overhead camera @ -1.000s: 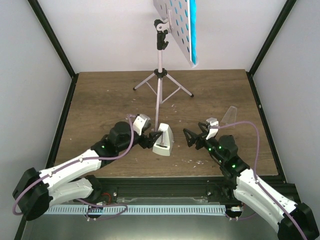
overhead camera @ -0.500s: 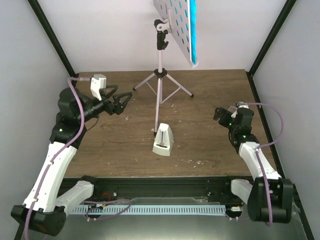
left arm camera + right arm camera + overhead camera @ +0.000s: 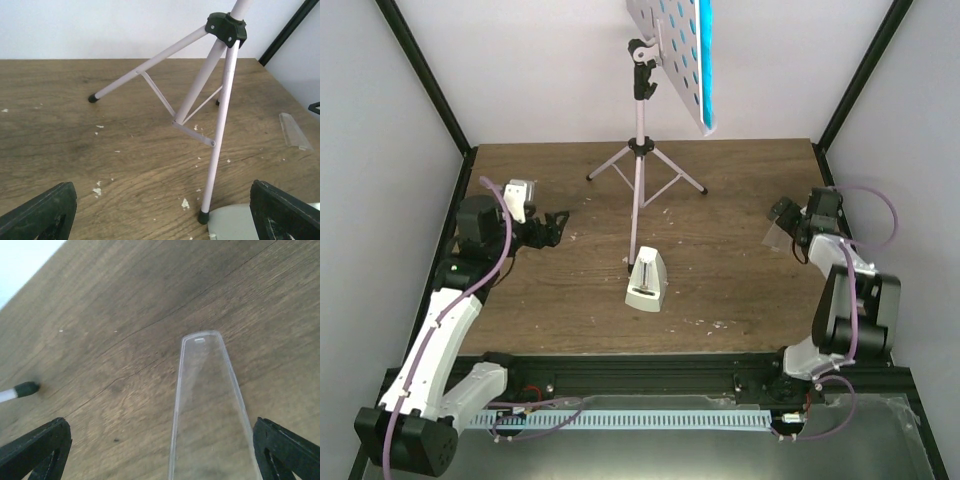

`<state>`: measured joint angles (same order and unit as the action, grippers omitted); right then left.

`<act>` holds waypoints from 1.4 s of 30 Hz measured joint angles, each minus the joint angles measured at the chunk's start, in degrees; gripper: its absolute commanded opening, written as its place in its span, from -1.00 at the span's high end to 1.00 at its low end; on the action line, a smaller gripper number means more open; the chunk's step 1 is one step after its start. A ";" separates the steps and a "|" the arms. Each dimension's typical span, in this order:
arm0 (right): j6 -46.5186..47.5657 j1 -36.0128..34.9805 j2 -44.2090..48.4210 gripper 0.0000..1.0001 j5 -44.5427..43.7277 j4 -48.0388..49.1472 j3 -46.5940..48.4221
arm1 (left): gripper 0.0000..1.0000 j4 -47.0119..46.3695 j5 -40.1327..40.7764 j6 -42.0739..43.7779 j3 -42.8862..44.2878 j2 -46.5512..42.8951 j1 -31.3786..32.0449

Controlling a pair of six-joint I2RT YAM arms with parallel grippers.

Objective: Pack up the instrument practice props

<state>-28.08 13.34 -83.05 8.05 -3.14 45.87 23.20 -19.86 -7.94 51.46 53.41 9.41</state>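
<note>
1. Music stand [image 3: 639, 170]: stands upright on three thin legs at the upper centre of the overhead view, on the far half of the wooden table [image 3: 740, 190]. Its perforated desk sits tilted at the top edge of the frame.
2. Booklet [image 3: 706, 60]: rests on the desk of the stand. Its teal cover shows as a bright strip along the right side of the desk and through the holes.
3. Metronome [image 3: 647, 281]: stands upright at the centre of the overhead view, on the near half of the table. The foot of the stand's nearest leg is just beside its upper left side. Both grippers are well apart from it.
4. Left gripper [image 3: 552, 228]: sits left of centre in the overhead view, near the left edge of the table, and points toward the stand's legs. Its fingers are spread wide. In the left wrist view they fill the two lower corners, with wood, the foot of a stand leg and part of the metronome in view between them.
5. Right gripper [image 3: 786, 214]: sits at the right of the overhead view, near the right edge of the table. Its fingers are spread wide and clamp nothing.
6. Clear plastic strip [image 3: 210, 405]: lies flat on the wood. In the right wrist view it runs up the lower middle of the frame, between the two fingers and apart from both.
7. Flecks [image 3: 185, 203]: small pale bits lie scattered on the wood around the stand's legs.
</note>
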 measured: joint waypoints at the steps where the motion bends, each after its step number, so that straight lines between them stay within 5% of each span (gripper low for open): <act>1: 0.66 0.02 -2.43 -1.00 -0.04 -0.61 1.86 | -0.91 0.07 0.68 0.57 -0.17 -0.68 0.00; 18: 10.69 0.02 -21.51 -1.00 -3.76 -11.54 15.47 | -0.92 0.11 4.61 2.60 -1.73 -3.10 0.74; 36: 18.53 -3.13 -27.61 -0.93 -9.05 -18.99 24.00 | -0.92 0.11 5.97 2.47 -1.77 -3.10 1.05; 42: 20.06 -6.21 -29.83 -0.77 -12.02 -20.52 26.84 | -0.92 0.11 6.29 2.43 -1.77 -3.13 1.49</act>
<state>-8.01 7.14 -112.88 -3.97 -23.66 72.71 23.31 -13.56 -5.52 49.69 50.28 10.90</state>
